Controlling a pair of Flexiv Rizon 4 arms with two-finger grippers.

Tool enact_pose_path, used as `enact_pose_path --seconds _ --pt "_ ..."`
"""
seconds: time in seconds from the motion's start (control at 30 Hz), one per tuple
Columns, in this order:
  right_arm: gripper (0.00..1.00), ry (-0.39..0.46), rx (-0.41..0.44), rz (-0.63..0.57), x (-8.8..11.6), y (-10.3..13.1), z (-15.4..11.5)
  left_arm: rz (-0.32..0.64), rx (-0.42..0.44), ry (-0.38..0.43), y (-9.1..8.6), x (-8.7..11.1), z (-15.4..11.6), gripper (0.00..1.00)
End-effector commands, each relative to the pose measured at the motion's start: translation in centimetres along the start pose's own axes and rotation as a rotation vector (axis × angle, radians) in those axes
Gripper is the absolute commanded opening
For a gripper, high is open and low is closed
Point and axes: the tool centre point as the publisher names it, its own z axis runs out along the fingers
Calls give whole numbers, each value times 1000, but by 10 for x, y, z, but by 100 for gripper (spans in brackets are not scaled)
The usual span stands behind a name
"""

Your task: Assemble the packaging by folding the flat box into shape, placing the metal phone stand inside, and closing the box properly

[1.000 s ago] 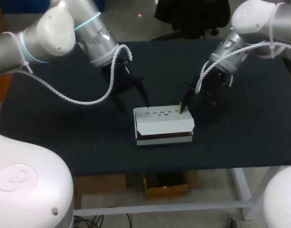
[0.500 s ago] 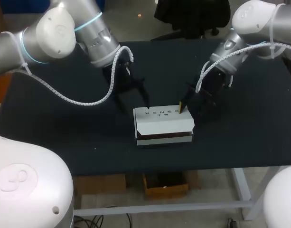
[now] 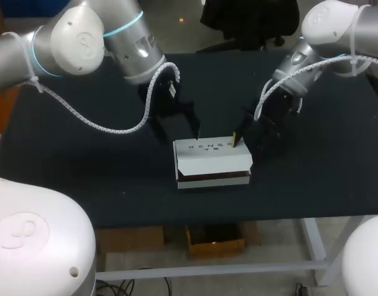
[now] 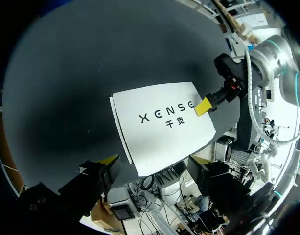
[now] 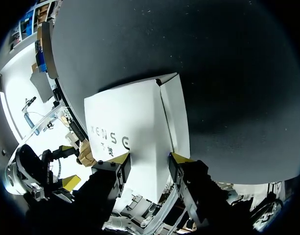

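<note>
The white box [image 3: 212, 159] lies with its lid down in the middle of the black table [image 3: 78, 166], printed top up. In the head view my left gripper [image 3: 176, 131] hangs open just behind the box's back left corner. In the left wrist view the box [image 4: 162, 122] lies ahead of the widely spread fingers [image 4: 109, 160], untouched by them. My right gripper [image 3: 241, 140] holds the box's back right corner, one yellow tip on the top. In the right wrist view that end of the box [image 5: 140, 132] fills the gap between the fingertips [image 5: 121, 157]. The metal phone stand is not visible.
The dark table surface extends around the box on all sides. The table's front edge [image 3: 213, 222] runs a little way in front of the box. My right arm's yellow tip [image 4: 203, 105] shows on the box's edge in the left wrist view.
My left gripper has turned and risen slightly, and its fingers have spread wider. The right arm and the box have stayed put.
</note>
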Motion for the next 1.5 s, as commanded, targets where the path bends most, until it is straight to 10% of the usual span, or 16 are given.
enact_pose_path --seconds 0.03,0.6,1.17,1.5 --pt "48 2 5 -2 0 2 0 135 43 -87 0 13 -10 100" --pt "46 2 5 -2 0 2 0 871 157 -573 24 34 13 100" --pt "45 2 5 -2 0 2 0 1181 228 -579 39 31 26 100" --pt "45 2 5 -2 0 2 0 1188 212 -567 39 30 27 100"
